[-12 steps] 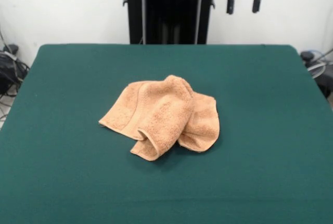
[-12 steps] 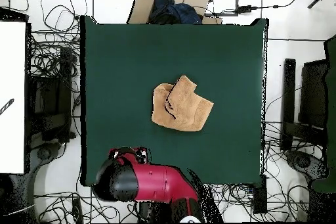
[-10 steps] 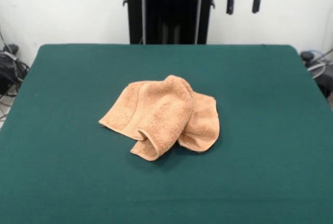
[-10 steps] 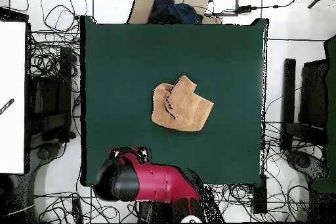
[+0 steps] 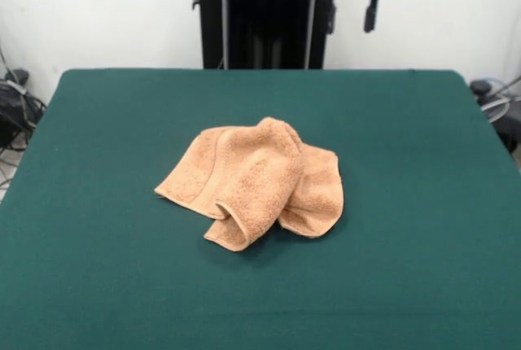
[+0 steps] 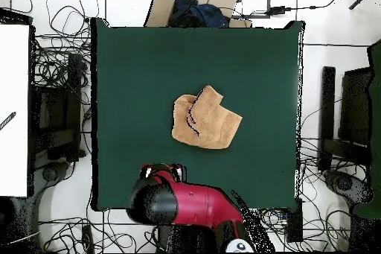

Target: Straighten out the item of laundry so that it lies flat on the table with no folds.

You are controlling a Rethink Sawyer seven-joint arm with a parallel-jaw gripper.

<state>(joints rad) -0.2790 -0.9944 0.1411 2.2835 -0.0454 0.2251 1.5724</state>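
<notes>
Towel [image 5: 254, 181], peach-orange terry cloth, one item: lies crumpled near the middle of the worktop [image 5: 98, 285], well clear of every edge. A thick fold runs over the top and ends in a rolled lip at the front; a flatter flap spreads to one side, and a rounded lobe sits on the other. A woven band shows along the flat flap's edge. Seen from overhead, the towel [image 6: 205, 119] forms an irregular bunched patch, with layers overlapping.

Handling, as judged: soft, limp and light; it will drape and drag rather than slide stiffly, and the felt-like green surface may hold it back. Best hold is likely an exposed corner or the rolled lip of the top fold, pinched and drawn outward to open the layers.

Jaws [image 5: 352, 10]: raised high at the far side, well apart from the towel, empty; fingers spread apart.
</notes>
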